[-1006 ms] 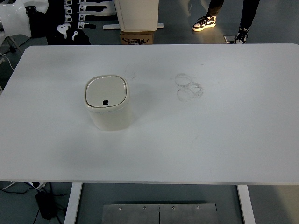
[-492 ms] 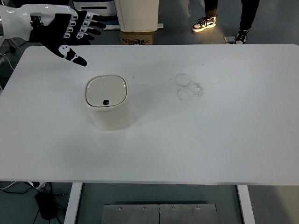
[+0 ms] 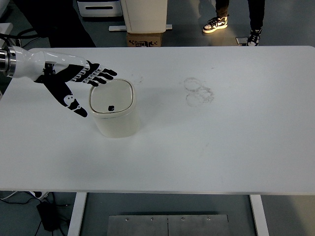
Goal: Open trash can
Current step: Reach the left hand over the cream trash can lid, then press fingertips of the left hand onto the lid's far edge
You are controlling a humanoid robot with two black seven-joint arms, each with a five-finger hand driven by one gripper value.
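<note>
A small cream trash can stands on the left half of the white table, its lid down, with a small dark button near the lid's front edge. My left hand, black with white knuckles, reaches in from the left edge. Its fingers are spread flat and hold nothing. The fingertips hover at the can's back-left corner, and the thumb points down beside the can's left wall. The right arm is out of view.
Faint ring marks stain the table right of centre. Beyond the far edge are a cardboard box, a white cabinet base and a person's shoes on the floor.
My left hand has come in from the top-left corner, moving down and right to the can's left side. The can and its lid have not moved.
</note>
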